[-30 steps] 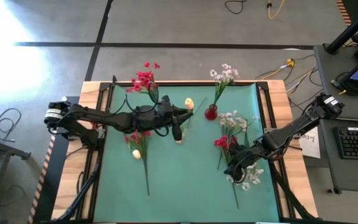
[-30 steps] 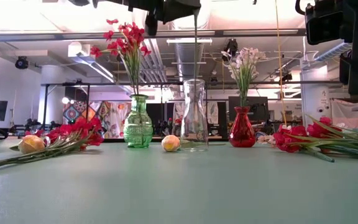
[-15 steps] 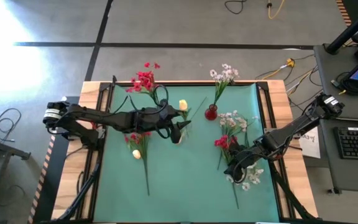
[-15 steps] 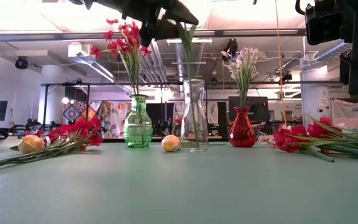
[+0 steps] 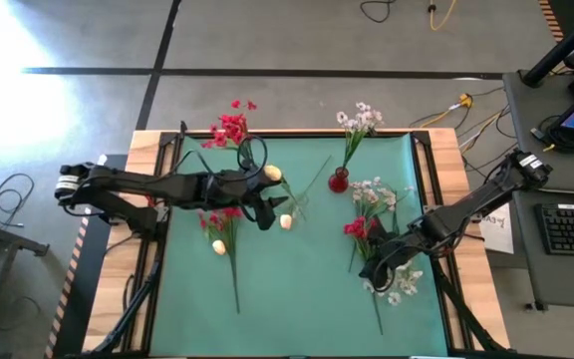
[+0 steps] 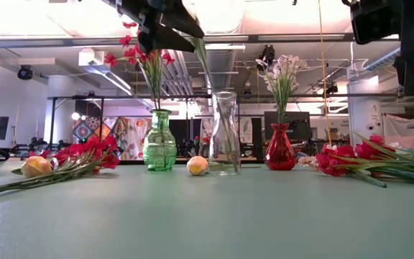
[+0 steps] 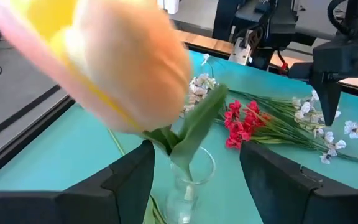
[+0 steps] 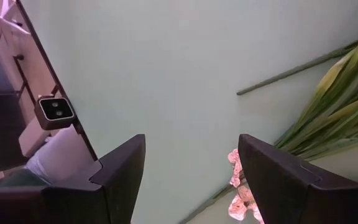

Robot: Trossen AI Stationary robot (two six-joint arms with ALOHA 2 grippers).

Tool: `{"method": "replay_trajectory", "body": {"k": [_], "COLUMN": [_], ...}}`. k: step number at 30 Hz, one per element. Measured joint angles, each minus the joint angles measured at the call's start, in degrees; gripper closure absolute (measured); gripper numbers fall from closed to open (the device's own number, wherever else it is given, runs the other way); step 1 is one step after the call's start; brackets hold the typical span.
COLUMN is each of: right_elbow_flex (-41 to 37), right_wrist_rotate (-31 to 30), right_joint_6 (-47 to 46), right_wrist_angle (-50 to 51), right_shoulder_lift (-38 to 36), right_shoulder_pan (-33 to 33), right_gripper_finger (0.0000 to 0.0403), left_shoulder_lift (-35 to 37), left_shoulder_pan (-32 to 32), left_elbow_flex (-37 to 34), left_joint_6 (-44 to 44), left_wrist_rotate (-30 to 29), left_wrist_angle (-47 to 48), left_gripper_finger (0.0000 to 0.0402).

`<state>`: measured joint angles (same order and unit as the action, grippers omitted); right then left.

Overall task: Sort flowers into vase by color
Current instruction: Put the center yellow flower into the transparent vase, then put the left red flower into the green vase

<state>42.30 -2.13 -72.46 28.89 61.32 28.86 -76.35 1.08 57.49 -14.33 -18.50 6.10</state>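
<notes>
**Tulip released into clear vase; left arm pulling back**

Since the earlier frames, the left gripper has drawn back toward its own side and its jaws have spread. The cream-yellow tulip it carried now stands with its stem in the clear vase, leaning over the rim. In the left wrist view the bloom fills the space ahead of the parted fingers, apparently with nothing pinched between them.

Step in hand, by my judgement: one cream bud is placed and the gripper is clearing away. The next move calls for a fresh pick. One loose bud lies on the mat just beside the clear vase, and another lies among red stems on the left arm's side. Either needs a low grasp on the thin stem, then an upright lift over the narrow neck.

The right gripper hovers with jaws spread over a mixed pile of red and white flowers, holding nothing.

Condition of goods: long thin green stems, light and floppy. Red blossoms stand in the green vase; a white spray stands in the red vase. The released bud sits tilted and could shift if brushed.
</notes>
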Motion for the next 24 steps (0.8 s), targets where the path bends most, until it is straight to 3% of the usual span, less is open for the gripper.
{"method": "replay_trajectory", "body": {"k": [12,24], "right_elbow_flex": [6.6,9.3], "right_wrist_rotate": [-1.1,-1.0], "right_joint_6": [-0.3,-2.6], "right_wrist_angle": [10.6,18.6], "right_shoulder_lift": [0.0,0.0], "right_shoulder_pan": [0.0,0.0], "right_gripper_finger": [0.0154,0.0154], "left_shoulder_lift": [5.5,9.2], "left_shoulder_pan": [2.0,9.3], "left_elbow_flex": [0.0,0.0], "left_joint_6": [-2.0,-15.7], "left_wrist_rotate": [0.4,1.7], "left_wrist_angle": [10.5,27.5], "left_gripper_finger": [0.0177,0.0177]}}
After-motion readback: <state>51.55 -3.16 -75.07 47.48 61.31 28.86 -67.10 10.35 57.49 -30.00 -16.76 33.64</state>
